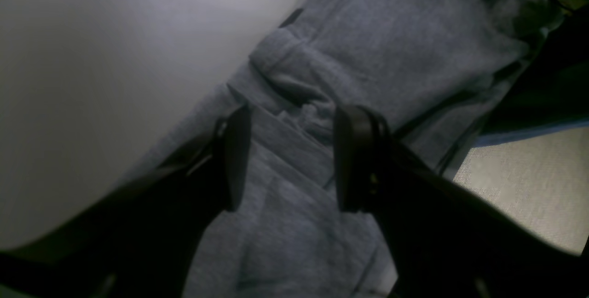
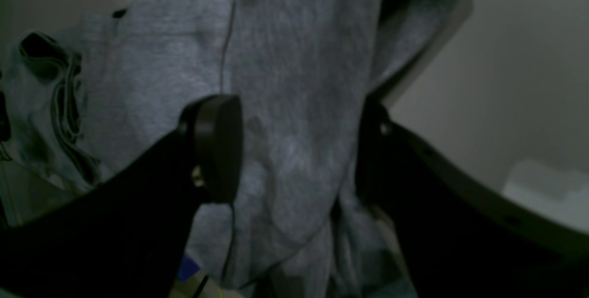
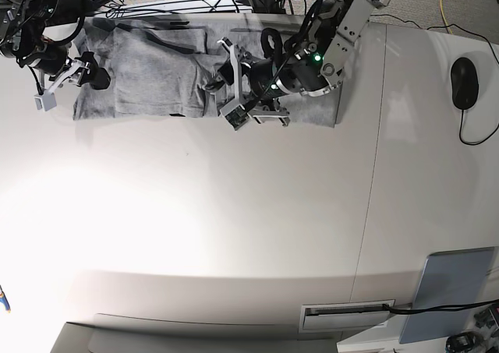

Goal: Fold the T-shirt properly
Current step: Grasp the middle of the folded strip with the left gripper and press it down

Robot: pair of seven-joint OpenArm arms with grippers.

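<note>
T-shirt (image 3: 156,76) lies flat along the 12 o'clock edge of the white table (image 3: 234,213), grey, spread left to right with a few folds and a bunched ridge near its middle; left gripper (image 3: 234,88) sits over the shirt's middle-right part, arm coming in from 1 o'clock with a green LED lit on it; in the left wrist view the left gripper (image 1: 287,157) has its jaws spread apart with grey cloth showing in the gap between them – a hemmed sleeve fold lies just beyond the tips at 12 o'clock, and I can't tell if the pads touch fabric; so released, nothing clamped. Right gripper (image 3: 66,80) is at the shirt's far left end, 10 o'clock of the table, arm entering from the top-left corner; in the right wrist view the right gripper (image 2: 299,148) is also spread wide, grey fabric filling the space between and past the fingers; one finger looks pressed against or just over the cloth, contact unclear – not grasping as far as the frame shows. Computer mouse (image 3: 463,82) sits well apart at 2 o'clock with its cable looping down; grey pad (image 3: 451,294) at 4 o'clock near the table's front corner.
</note>
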